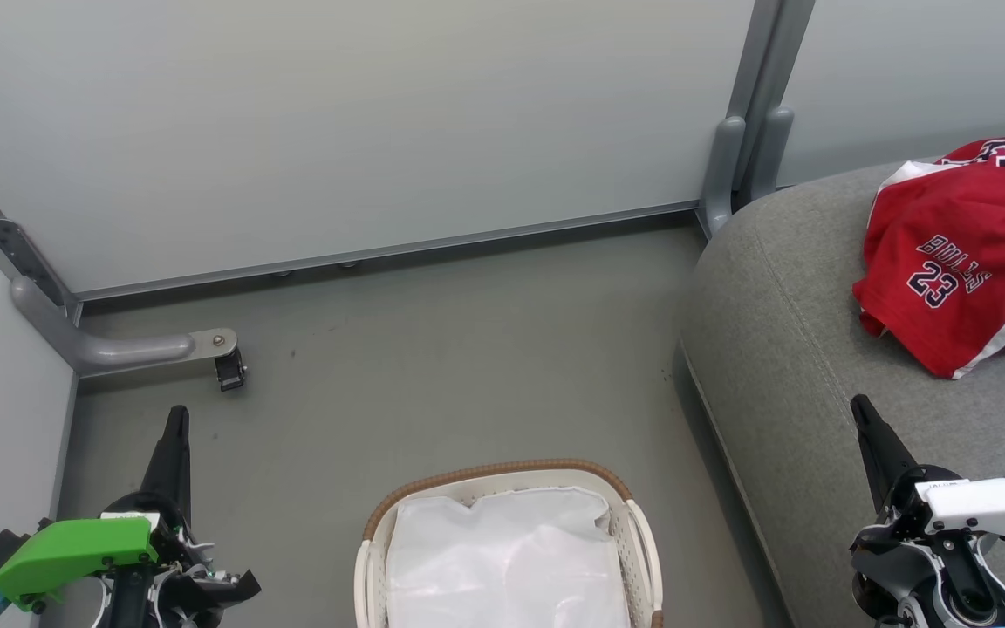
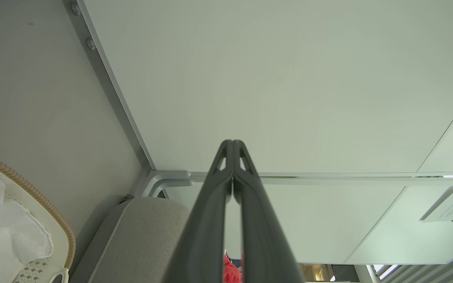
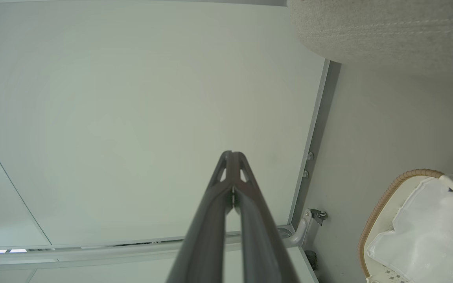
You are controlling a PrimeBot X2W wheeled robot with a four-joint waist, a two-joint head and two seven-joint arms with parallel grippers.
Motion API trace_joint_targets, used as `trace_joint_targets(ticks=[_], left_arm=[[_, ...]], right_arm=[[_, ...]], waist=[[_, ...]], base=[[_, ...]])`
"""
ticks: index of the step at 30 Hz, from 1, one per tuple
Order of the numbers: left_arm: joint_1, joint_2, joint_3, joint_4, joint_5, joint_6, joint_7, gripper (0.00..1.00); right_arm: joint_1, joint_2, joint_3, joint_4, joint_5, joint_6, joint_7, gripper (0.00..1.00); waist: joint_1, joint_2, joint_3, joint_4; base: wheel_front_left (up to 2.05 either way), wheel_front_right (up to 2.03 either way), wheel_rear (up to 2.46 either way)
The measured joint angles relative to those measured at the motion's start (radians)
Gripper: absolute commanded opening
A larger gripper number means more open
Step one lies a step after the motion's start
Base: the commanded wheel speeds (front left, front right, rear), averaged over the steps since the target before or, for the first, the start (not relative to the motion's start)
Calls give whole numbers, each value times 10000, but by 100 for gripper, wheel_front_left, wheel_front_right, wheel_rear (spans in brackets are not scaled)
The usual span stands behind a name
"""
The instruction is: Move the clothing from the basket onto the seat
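Note:
The red clothing (image 1: pixel 960 262), lettered "BULLS 23" with white trim, lies bunched on the grey seat (image 1: pixel 799 349) at the right. A sliver of that red cloth (image 2: pixel 230 273) peeks between the fingers in the left wrist view. The white basket (image 1: pixel 633 523) with its brown rim stands on the floor at the bottom centre, holding just a white liner sheet (image 1: pixel 502 558). My left gripper (image 1: pixel 176 419) is shut and empty at the lower left, over the floor. My right gripper (image 1: pixel 860 410) is shut and empty at the lower right, over the seat's front part.
Pale partition walls (image 1: pixel 337 122) close off the back and left. A grey metal foot with a small caster (image 1: pixel 229 371) juts onto the floor at the left. A grey post (image 1: pixel 751 122) stands behind the seat's corner. Grey floor (image 1: pixel 468 366) spreads between basket and wall.

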Motion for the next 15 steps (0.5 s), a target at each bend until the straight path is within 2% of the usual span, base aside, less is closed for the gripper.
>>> trace_joint_targets(ticks=[15], left_arm=[[0, 0, 4, 0, 0, 0, 2, 0]], right_arm=[[-2, 8, -12, 0, -12, 0, 10, 0]], waist=[[0, 0, 0, 0]], base=[[0, 0, 0]])
